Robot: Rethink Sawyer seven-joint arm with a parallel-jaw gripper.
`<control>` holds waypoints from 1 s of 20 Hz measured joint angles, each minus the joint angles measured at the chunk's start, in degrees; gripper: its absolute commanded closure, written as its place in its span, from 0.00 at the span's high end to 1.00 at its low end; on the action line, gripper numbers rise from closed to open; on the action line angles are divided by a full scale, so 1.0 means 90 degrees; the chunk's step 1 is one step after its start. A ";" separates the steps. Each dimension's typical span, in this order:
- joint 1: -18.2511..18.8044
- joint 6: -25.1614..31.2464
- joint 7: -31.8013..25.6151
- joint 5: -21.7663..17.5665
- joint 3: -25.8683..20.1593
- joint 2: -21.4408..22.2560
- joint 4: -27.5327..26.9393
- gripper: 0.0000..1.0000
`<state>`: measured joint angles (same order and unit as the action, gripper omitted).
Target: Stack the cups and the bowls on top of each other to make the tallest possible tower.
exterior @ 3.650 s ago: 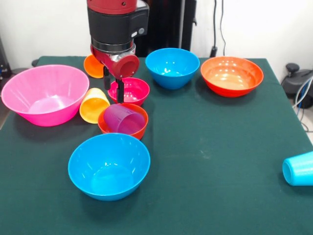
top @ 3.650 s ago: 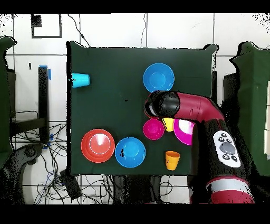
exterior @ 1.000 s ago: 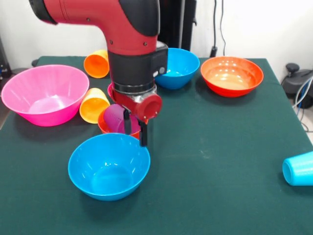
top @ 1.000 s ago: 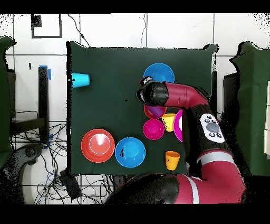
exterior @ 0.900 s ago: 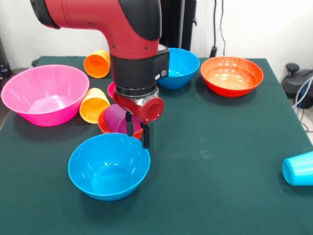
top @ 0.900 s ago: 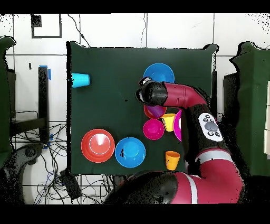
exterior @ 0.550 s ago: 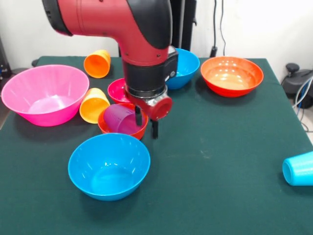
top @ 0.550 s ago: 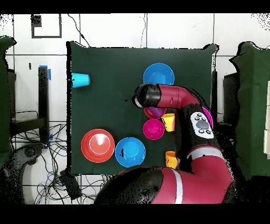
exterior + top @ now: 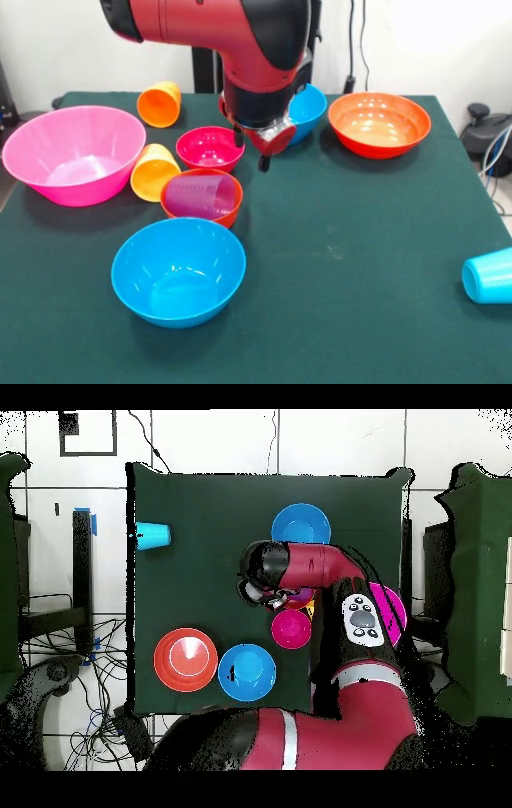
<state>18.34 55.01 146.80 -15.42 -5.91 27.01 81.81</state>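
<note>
Front view shows the end effector (image 9: 250, 152) spread apart and empty, hanging above the counter (image 9: 360, 240). Just beside it sits the small magenta bowl (image 9: 210, 148); below, the purple cup (image 9: 200, 196) lies in the small orange bowl (image 9: 228, 214). Everything else looks unstacked.

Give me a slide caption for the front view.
Gripper hangs empty beside magenta bowl; purple cup lies in orange bowl.
</note>
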 measured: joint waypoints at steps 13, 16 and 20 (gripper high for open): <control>-0.0338 -0.0776 0.0000 -0.0007 0.0526 -0.0829 -0.2030 1.00; -0.0389 -0.1097 0.0000 -0.0007 0.0643 -0.1048 -0.2317 1.00; -0.0528 -0.1488 0.0000 -0.0001 0.0827 -0.1333 -0.2577 1.00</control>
<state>13.58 41.62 146.80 -15.43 1.53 15.02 58.62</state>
